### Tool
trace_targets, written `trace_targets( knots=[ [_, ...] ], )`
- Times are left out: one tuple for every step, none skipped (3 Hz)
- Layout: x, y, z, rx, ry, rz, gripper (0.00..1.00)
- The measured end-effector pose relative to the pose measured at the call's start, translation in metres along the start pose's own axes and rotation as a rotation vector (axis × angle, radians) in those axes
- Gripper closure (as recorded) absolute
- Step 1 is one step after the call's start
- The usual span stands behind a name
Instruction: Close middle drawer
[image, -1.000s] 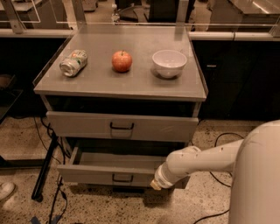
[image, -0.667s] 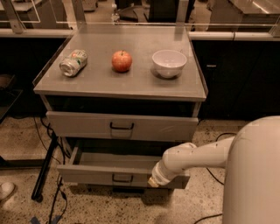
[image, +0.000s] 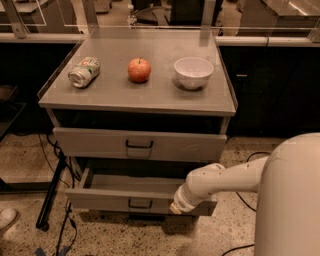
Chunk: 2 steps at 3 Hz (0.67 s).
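The middle drawer (image: 100, 199) is grey with a small dark wire handle (image: 140, 204) and stands pulled out well beyond the drawer above it. My gripper (image: 175, 207) is at the end of the white arm (image: 220, 180), down against the right part of that drawer's front, right of the handle. The arm's wrist leaves its tip in view. The upper drawer (image: 90, 142) with the bigger handle (image: 139, 145) sticks out slightly. The lowest drawer is hidden under the open one.
On the cabinet top (image: 120, 95) lie a tipped can (image: 83, 71), a red apple (image: 139, 69) and a white bowl (image: 193, 71). A dark stand leg (image: 50, 200) and cables (image: 67, 225) are on the floor at the left. My white body (image: 290, 200) fills the lower right.
My arm's end has shifted slightly left along the middle drawer's front, and my body fills more of the lower right. The drawer has not visibly moved.
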<state>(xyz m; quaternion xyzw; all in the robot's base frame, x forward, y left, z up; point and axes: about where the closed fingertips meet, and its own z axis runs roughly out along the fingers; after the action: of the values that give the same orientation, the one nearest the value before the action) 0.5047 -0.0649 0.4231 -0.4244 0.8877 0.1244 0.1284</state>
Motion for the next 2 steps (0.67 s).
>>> trace_targets(
  knots=[
    [0.0000,0.0000,0.0000,0.000,0.000,0.000,0.14],
    [0.0000,0.0000,0.0001,0.000,0.000,0.000,0.00]
  ],
)
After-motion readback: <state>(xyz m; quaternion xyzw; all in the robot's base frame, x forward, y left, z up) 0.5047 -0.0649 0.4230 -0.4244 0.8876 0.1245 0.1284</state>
